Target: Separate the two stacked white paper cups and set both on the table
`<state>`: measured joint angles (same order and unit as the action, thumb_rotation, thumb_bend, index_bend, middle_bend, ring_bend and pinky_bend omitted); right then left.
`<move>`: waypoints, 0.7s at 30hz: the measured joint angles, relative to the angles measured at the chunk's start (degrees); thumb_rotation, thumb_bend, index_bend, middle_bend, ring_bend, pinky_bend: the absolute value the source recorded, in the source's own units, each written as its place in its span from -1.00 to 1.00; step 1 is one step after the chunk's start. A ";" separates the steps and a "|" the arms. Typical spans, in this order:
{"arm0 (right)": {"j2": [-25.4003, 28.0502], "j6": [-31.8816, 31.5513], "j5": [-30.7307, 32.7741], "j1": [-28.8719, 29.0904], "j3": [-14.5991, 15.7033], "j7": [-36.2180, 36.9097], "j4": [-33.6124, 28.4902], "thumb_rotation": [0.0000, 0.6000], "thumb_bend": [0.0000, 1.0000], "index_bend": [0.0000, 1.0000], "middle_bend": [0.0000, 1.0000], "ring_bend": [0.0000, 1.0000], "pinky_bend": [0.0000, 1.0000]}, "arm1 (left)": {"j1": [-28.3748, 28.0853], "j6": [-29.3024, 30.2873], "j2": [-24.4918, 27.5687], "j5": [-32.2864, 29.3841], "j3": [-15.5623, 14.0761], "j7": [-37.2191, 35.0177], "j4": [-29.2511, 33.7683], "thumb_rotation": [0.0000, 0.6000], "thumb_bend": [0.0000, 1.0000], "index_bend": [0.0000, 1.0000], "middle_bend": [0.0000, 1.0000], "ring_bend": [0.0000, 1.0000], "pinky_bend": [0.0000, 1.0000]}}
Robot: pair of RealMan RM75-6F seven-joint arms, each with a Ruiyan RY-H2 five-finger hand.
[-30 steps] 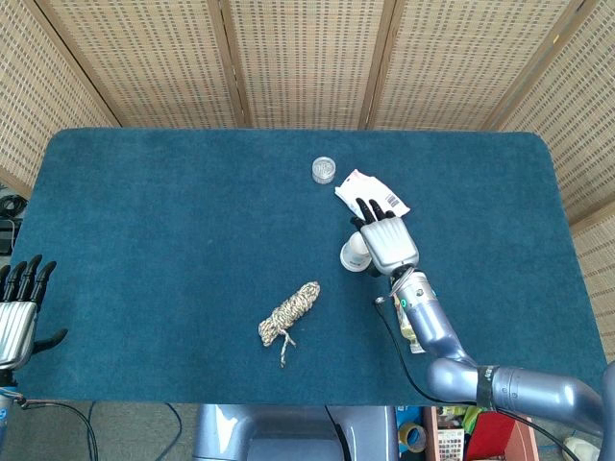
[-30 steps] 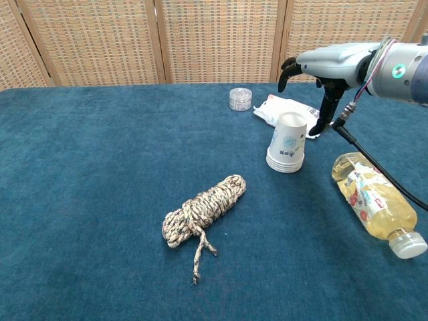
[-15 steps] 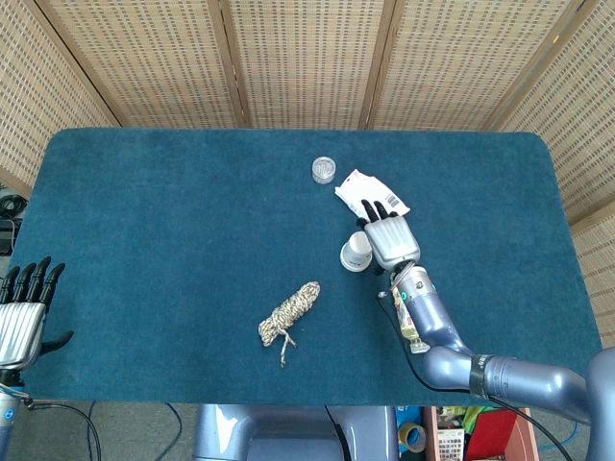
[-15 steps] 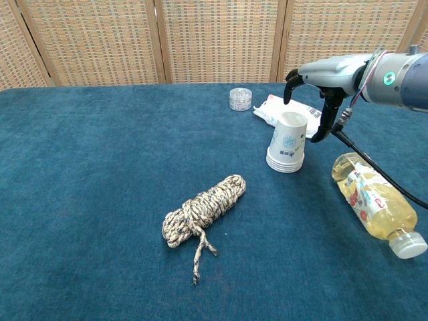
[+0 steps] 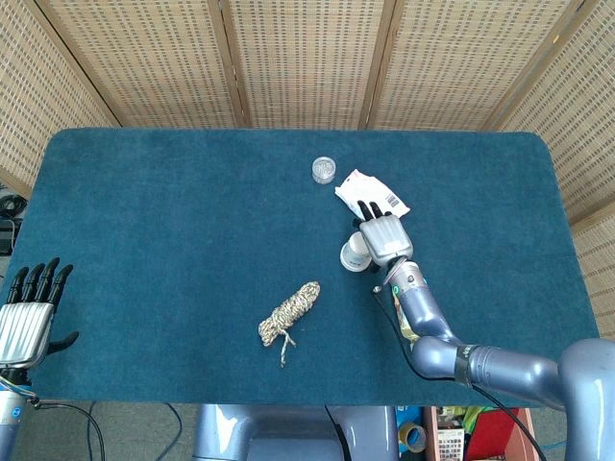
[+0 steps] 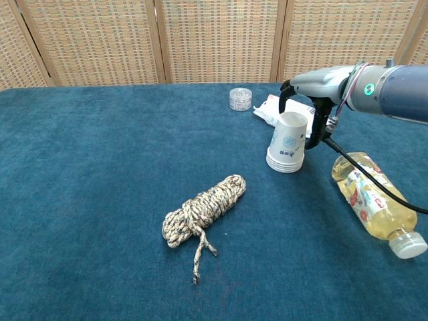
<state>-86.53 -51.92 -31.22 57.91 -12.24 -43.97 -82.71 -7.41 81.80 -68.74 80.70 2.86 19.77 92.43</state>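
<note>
Step in hand: reach for grasp, nothing separated yet. Stacked paper cups (image 6: 287,142) stand upside down on counter (image 6: 100,167), just below and in front of right hand (image 6: 306,93). Fingers (image 6: 283,89) spread, curved down around cup top, contact unclear. Next: close on upper cup, lift. Left hand (image 5: 27,317) idle, fingers apart, well apart from cups.

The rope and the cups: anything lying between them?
No. Between the rope and the cups there is only bare blue cloth, as the chest view shows.
</note>
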 measured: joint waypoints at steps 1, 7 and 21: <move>-0.24 0.03 0.01 0.12 0.09 0.27 0.39 1.00 -0.59 -0.32 -0.77 -0.98 -0.32 | -0.05 -0.13 -0.08 -0.13 0.01 0.05 -0.07 1.00 -0.75 -1.00 -1.00 -1.00 -1.00; -1.83 -1.54 -2.38 0.09 0.32 1.92 2.19 1.00 -0.46 0.25 -0.02 -0.28 0.21 | -0.39 -0.42 -0.46 -0.15 0.07 0.05 -0.24 1.00 -0.75 -1.00 -1.00 -1.00 -1.00; -1.31 -6.43 -10.89 -3.90 -0.36 10.81 -0.65 1.00 -0.43 0.56 0.34 0.14 0.66 | -0.60 -0.41 -0.70 0.14 -0.10 0.01 -0.01 1.00 -0.73 -1.00 -1.00 -1.00 -1.00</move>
<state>-87.84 -58.34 -42.11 54.01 -12.60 -33.16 -83.35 -8.01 81.39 -69.44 80.83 2.76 19.78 92.43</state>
